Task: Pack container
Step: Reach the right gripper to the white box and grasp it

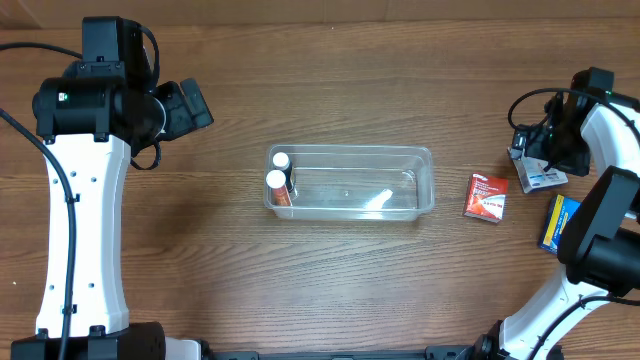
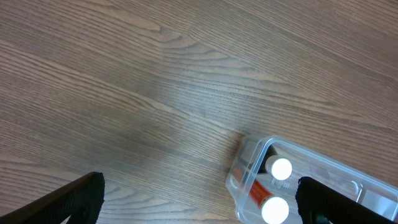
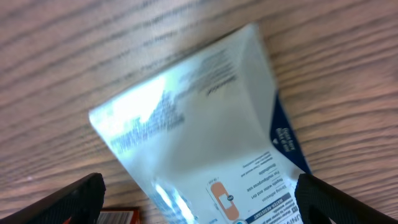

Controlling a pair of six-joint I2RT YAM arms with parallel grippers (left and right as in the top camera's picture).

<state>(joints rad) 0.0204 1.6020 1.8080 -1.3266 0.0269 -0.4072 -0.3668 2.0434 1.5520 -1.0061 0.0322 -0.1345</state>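
Note:
The clear container (image 1: 425, 160) lies at the table's middle. Two white-capped bottles (image 1: 276, 180) stand in its left end, and the rest of it looks empty. In the left wrist view its corner (image 2: 244, 163) and the bottle caps (image 2: 281, 168) show at lower right. My left gripper (image 2: 199, 202) (image 1: 192, 105) is open and empty, up left of the container. My right gripper (image 1: 535, 152) is open at the far right, over a white and blue bandage box (image 1: 545, 179). That box (image 3: 186, 118) fills the right wrist view, with the fingers (image 3: 199, 208) wide apart on either side.
A red box (image 1: 487, 196) lies right of the container; its corner shows in the right wrist view (image 3: 118, 216). A blue and yellow box (image 1: 559, 222) lies at the right edge by the right arm's elbow. The left arm's white column stands at the left.

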